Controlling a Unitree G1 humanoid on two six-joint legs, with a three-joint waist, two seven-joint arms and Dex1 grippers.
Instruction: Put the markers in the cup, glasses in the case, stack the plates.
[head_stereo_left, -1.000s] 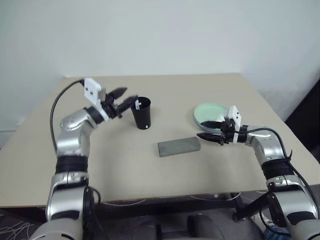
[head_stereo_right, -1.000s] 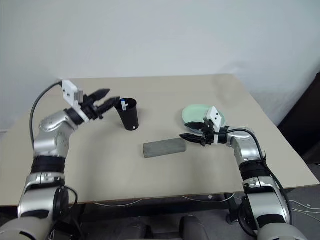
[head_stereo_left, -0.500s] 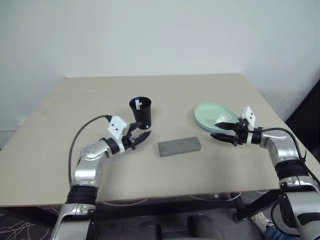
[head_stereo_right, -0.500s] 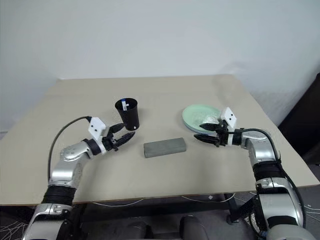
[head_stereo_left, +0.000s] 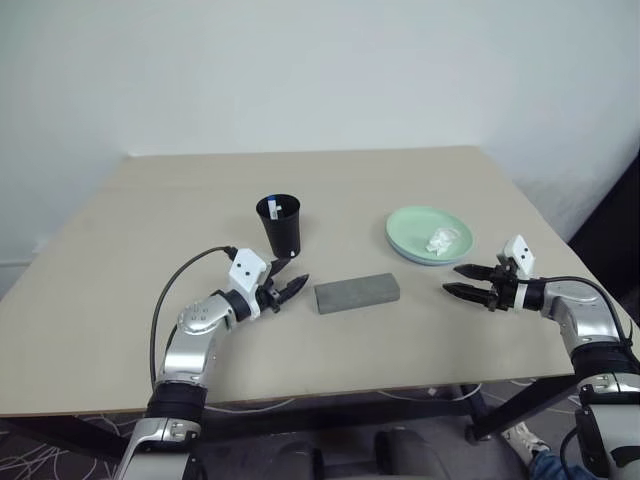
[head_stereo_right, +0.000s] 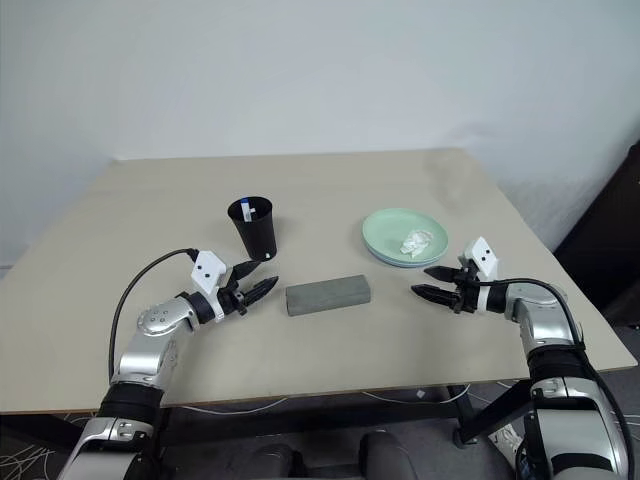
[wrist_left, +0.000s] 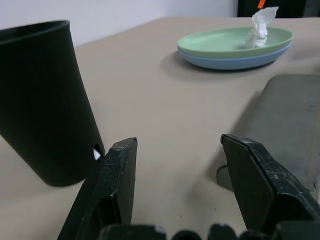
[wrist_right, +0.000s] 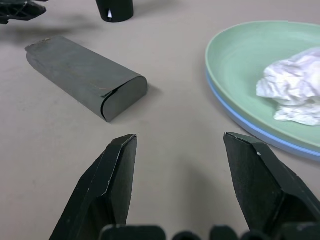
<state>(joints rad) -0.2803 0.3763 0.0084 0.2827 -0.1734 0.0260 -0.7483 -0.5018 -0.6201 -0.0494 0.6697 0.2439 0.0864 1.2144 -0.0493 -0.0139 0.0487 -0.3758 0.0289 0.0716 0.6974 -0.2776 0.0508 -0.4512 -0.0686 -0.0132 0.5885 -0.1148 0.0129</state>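
Both grippers, left (head_stereo_left: 289, 290) and right (head_stereo_left: 466, 281), are held open and empty. Markers (head_stereo_left: 275, 208) are seen in the cup (head_stereo_left: 281, 225), plates (head_stereo_left: 430, 234) stacked at right, case (head_stereo_left: 357, 293) shut between; no further move is judged necessary.

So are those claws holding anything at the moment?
No. The left gripper and the right gripper are both open with only bare table between their fingers; nothing is held.

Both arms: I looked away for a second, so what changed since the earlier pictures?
The left pincer dropped from the cup's rim to the table; the right pincer drew away from the plates. Both are open and empty. Cup, case and plates stayed put.
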